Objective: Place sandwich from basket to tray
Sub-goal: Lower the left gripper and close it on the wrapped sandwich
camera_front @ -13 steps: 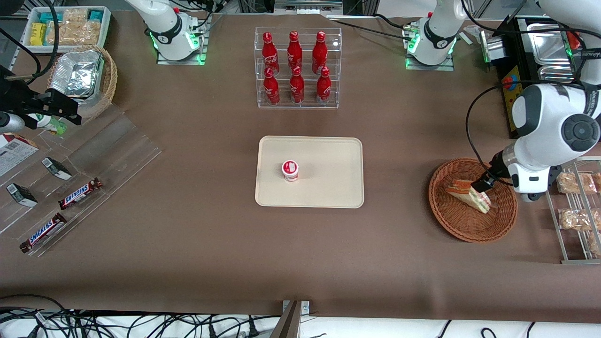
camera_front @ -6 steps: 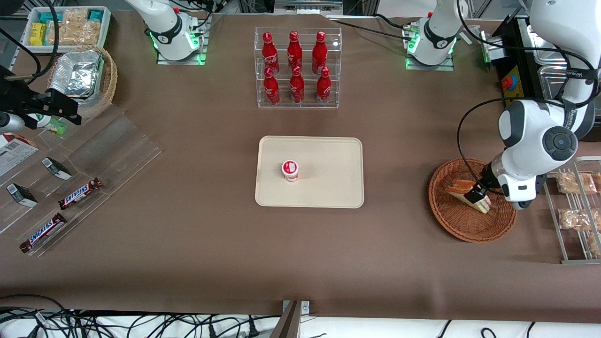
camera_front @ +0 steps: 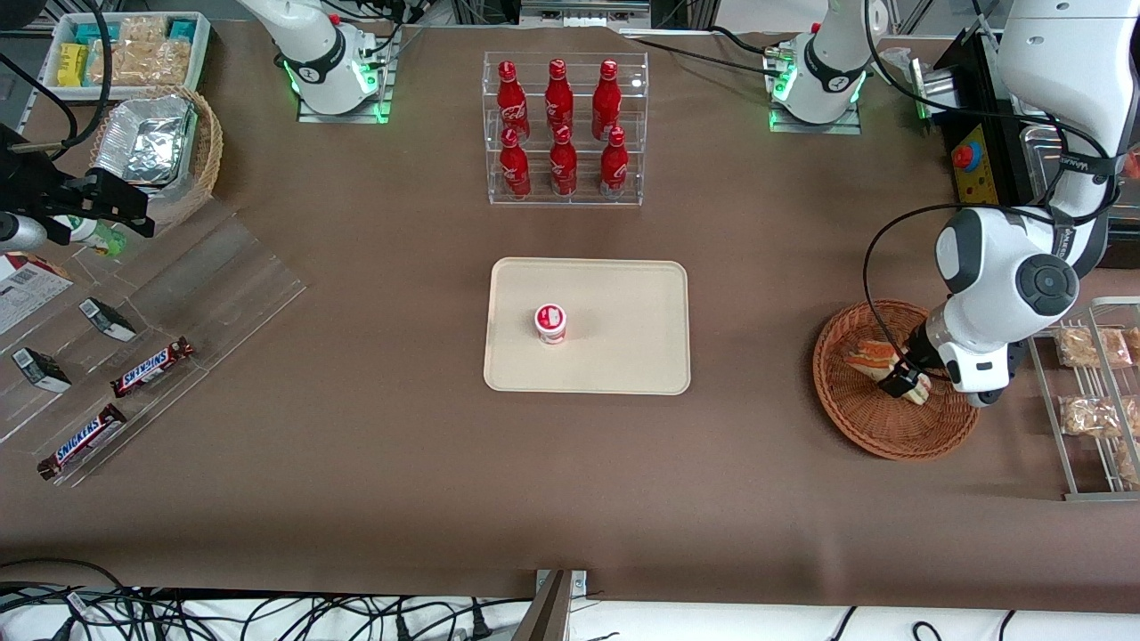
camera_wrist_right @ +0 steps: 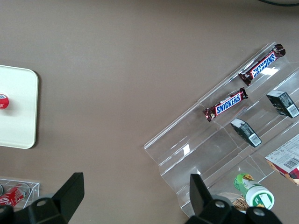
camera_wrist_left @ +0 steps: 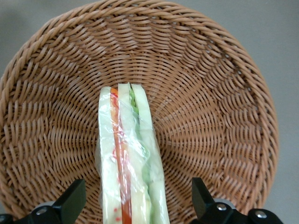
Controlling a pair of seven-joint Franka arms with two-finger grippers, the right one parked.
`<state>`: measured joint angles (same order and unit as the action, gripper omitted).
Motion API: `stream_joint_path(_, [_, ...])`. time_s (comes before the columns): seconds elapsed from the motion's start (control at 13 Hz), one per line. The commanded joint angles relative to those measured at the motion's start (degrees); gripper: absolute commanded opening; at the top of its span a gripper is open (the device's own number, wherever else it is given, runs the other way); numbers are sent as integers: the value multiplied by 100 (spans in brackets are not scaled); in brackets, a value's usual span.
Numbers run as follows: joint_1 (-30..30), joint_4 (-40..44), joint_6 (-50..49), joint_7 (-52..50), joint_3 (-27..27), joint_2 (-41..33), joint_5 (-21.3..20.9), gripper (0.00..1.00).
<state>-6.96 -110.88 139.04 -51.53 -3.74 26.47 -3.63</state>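
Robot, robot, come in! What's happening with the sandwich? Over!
Gripper down in the basket, jaws open either side of the sandwich. Sandwich not lifted yet. Tray holds one small red-and-white cup; room beside it.

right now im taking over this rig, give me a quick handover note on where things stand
Gripper: open, down in the basket, fingers straddling the sandwich, not closed on it.
Sandwich: lying in the basket toward the working arm's end of the table.
Tray: mid-table, with a small red-and-white cup on it.
Done: gripper in position over the sandwich.
Left: close, lift, carry to the tray, set down on a bare part, release.
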Motion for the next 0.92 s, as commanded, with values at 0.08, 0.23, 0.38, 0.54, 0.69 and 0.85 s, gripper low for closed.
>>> stream_joint_path(0.08, [19,14,97,-121,31,96,-121,29])
stream_joint_path(0.23, [19,-4,115,-121,31,113,-173,0])
stream_joint_path(0.38, [10,-21,106,-121,31,96,-393,0])
stream_joint_path(0.54, [10,5,-34,-42,23,-9,-402,0])
stream_joint_path(0.69, [10,241,-638,229,23,-246,-402,0])
stream_joint_path(0.85, [88,732,-1516,292,-100,-361,-402,0])
